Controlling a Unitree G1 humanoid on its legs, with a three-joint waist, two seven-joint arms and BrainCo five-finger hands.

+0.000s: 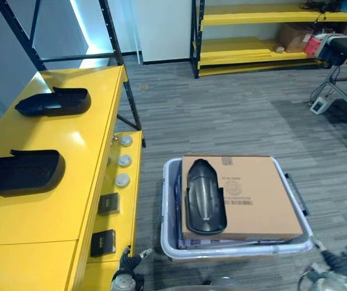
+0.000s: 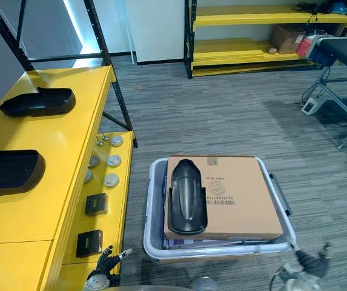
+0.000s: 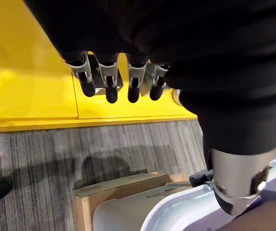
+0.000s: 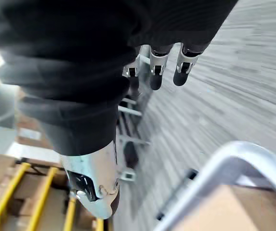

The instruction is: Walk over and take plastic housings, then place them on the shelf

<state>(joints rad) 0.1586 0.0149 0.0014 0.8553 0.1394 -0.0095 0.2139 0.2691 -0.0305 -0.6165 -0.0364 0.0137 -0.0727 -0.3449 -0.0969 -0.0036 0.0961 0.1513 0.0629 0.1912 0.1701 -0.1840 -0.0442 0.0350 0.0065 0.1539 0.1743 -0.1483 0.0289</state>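
One black plastic housing [image 1: 204, 197] lies on a cardboard box [image 1: 252, 194] inside a pale bin [image 1: 172, 242] on the floor. Two more black housings rest on the yellow shelf [image 1: 52, 200] at the left: one at the far end [image 1: 55, 102], one nearer [image 1: 19, 171]. My left hand [image 1: 131, 264] hangs low by the shelf's front corner, fingers [image 3: 110, 82] straight and holding nothing. My right hand [image 1: 337, 267] hangs low at the bin's right corner, fingers [image 4: 157, 72] straight, also holding nothing.
On a lower yellow ledge sit small round discs [image 1: 123, 160] and two dark square parts [image 1: 104, 242]. Black shelf uprights [image 1: 115, 54] rise at the back. Another yellow rack [image 1: 252, 36] with boxes stands far across the grey carpet. A grey stand [image 1: 337, 85] is at right.
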